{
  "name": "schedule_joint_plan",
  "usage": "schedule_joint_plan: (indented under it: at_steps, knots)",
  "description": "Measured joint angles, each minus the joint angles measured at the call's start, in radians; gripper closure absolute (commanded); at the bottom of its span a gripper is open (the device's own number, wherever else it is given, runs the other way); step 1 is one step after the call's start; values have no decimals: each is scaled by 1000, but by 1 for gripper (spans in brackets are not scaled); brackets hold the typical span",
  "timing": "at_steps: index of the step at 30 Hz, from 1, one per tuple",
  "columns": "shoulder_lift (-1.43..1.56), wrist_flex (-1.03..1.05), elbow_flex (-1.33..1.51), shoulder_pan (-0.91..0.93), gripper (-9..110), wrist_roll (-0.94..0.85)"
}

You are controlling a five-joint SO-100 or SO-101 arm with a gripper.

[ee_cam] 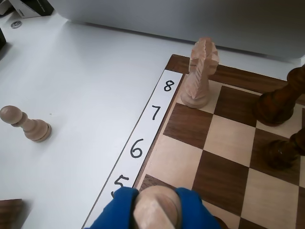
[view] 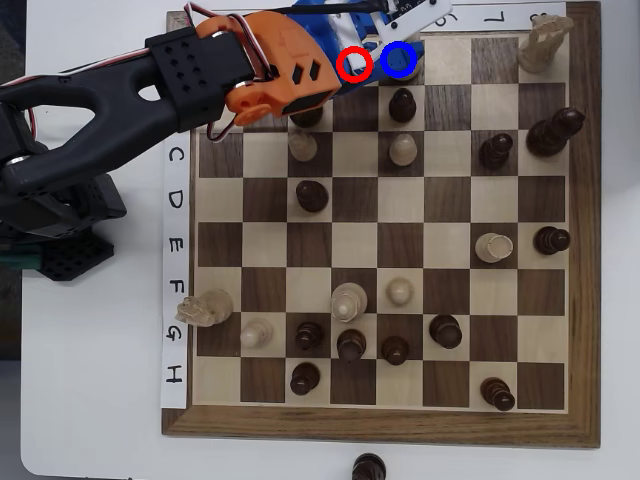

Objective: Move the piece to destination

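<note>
In the wrist view my gripper (ee_cam: 157, 206) is shut on the piece (ee_cam: 157, 210), a cream chess piece whose rounded head shows between the two blue fingers (ee_cam: 114, 210) at the bottom edge. It stands on a square at the board's edge beside the number 5. In the overhead view the orange arm (view: 270, 70) reaches over the board's top edge, and the blue gripper (view: 375, 48) sits around the red ring (view: 355, 63) and blue ring. The destination (view: 398, 60), the dark square with the blue ring, lies right under the gripper. From overhead the piece is mostly hidden.
A large cream knight (ee_cam: 202, 71) stands on the corner square by the 8, with dark pieces (ee_cam: 279, 100) to its right. A cream pawn (ee_cam: 26, 124) stands off the board on the white table. Overhead, a dark piece (view: 402, 102) stands just below the destination.
</note>
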Motion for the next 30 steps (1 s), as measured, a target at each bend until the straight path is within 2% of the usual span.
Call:
schedule_joint_plan:
  at_steps: [15,30]
  knots:
    - [0,-25,0,-2,72,0]
    - [18,-97,0,-14,74,0]
